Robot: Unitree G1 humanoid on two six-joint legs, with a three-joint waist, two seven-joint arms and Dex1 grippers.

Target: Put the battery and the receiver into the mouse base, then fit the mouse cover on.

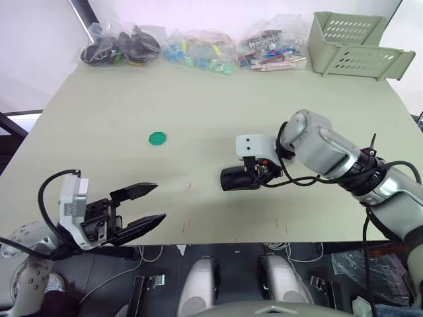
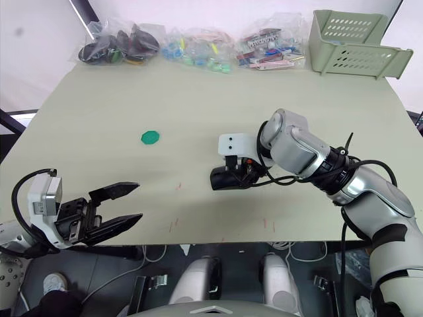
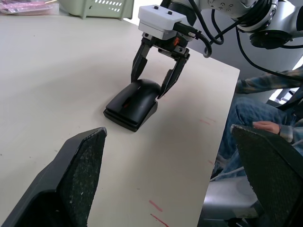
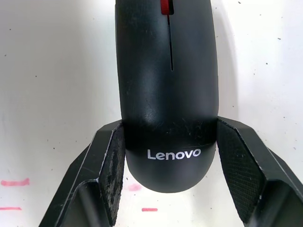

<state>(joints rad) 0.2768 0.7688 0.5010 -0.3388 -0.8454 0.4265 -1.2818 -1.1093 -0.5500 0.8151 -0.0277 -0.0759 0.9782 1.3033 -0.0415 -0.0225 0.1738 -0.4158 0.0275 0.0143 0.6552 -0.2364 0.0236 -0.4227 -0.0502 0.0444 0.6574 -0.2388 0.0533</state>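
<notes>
Your right gripper (image 3: pixel 150 86) straddles the rear of the mouse cover (image 4: pixel 166 90), fingers apart but snug against both flanks. The cover looks seated on the mouse base (image 3: pixel 127 119) beneath. Press straight down, evenly. Your left gripper (image 1: pixel 140 208) hangs open, well apart.

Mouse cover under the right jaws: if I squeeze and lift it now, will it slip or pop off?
The mouse cover looks smooth and rounded, tapering at the tail where the right gripper straddles it, so it may slide out. It seems a rigid shell, unlikely to flex. It sits on the mouse base, so lifting may bring only the cover.
</notes>
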